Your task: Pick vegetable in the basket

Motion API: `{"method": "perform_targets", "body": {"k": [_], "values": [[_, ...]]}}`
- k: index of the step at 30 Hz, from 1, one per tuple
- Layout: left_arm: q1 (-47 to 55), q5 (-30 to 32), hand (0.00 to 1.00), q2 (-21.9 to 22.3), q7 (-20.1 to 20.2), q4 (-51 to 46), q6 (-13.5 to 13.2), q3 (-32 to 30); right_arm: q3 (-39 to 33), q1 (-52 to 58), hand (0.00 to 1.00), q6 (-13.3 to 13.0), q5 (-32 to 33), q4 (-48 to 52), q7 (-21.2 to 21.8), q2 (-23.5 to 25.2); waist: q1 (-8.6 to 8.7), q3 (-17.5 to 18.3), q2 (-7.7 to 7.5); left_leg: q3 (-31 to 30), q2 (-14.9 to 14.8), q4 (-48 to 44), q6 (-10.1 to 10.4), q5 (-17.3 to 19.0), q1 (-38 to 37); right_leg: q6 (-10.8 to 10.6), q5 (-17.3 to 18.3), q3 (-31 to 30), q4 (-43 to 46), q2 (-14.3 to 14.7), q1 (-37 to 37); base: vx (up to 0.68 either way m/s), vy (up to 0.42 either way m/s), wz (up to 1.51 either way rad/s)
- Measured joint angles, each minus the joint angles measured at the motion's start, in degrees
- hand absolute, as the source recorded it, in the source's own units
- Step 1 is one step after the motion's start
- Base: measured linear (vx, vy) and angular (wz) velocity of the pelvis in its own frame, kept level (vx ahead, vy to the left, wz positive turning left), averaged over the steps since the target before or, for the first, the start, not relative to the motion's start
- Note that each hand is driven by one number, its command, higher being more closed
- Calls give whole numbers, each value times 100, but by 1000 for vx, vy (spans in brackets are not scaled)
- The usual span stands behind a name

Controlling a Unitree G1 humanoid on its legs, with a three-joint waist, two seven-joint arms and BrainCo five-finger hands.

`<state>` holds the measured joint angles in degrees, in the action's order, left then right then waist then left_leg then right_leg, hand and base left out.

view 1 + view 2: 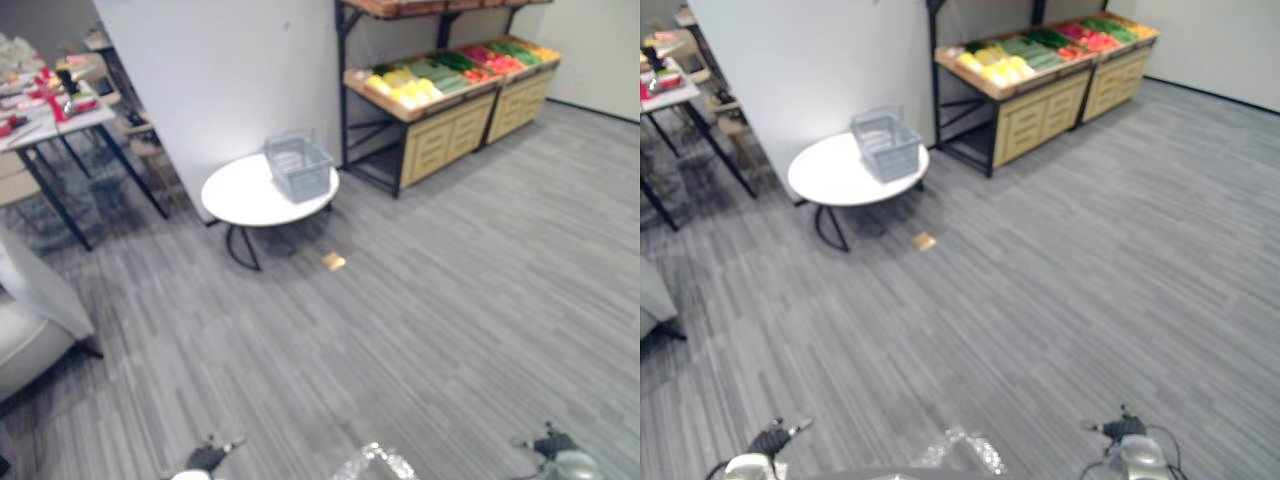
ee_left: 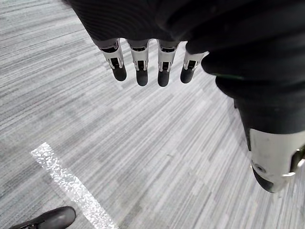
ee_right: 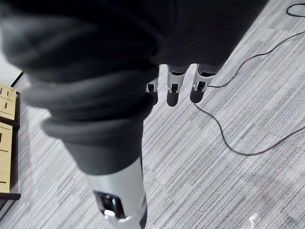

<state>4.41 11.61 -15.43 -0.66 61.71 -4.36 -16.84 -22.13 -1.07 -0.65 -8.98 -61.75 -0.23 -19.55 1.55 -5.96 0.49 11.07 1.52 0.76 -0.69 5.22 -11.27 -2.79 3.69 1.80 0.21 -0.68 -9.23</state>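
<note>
Both hands hang empty at the robot's sides. The left hand [image 2: 163, 71] has its fingers straight and pointing down at the grey floor, and the right hand [image 3: 172, 93] likewise has relaxed fingers with nothing between them. The vegetables [image 1: 432, 75] lie in rows on the wooden shelf stand [image 1: 440, 135] by the far wall, yellow ones at the near end, then green, then red, all well apart from the robot. The wire basket [image 1: 298, 165] stands on the round white table [image 1: 225, 195], at the edge nearest the stand, and seems to hold nothing, though that is hard to tell from this far off. The step in hand appears to be the approach. Doing it well likely means walking to a spot from which both stand and basket can be reached, steering past the small tan scrap [image 1: 334, 261] on the floor just before the table. The yellow pieces closest to the basket look the easiest first pick.
</note>
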Motion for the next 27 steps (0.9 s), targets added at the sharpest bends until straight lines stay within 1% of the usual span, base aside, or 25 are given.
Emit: {"method": "perform_targets", "body": {"k": [4, 14, 27], "values": [[43, 4, 0, -1, 101, 9, 3, -133, -1, -31, 0, 4, 3, 0, 1, -9, -1, -2, 6, 72, -11, 6, 0, 0, 0, 3, -35, -71, -15, 15, 21, -34, -11, -9], [44, -5, 0, 1, 109, 113, 4, -153, -4, -63, 0, 36, 10, 0, 5, -9, 5, 7, 59, 61, -11, 19, -1, -1, 0, 1, -36, -54, -44, 17, 15, -7, -3, 0], [48, -15, 0, 146, 109, 120, 6, -152, 17, -96, 0, 43, 7, -1, 5, 48, 5, 8, 62, 12, 10, 93, 2, -33, -8, -11, -58, -8, -116, 5, -11, -2, -2, 1]]}}
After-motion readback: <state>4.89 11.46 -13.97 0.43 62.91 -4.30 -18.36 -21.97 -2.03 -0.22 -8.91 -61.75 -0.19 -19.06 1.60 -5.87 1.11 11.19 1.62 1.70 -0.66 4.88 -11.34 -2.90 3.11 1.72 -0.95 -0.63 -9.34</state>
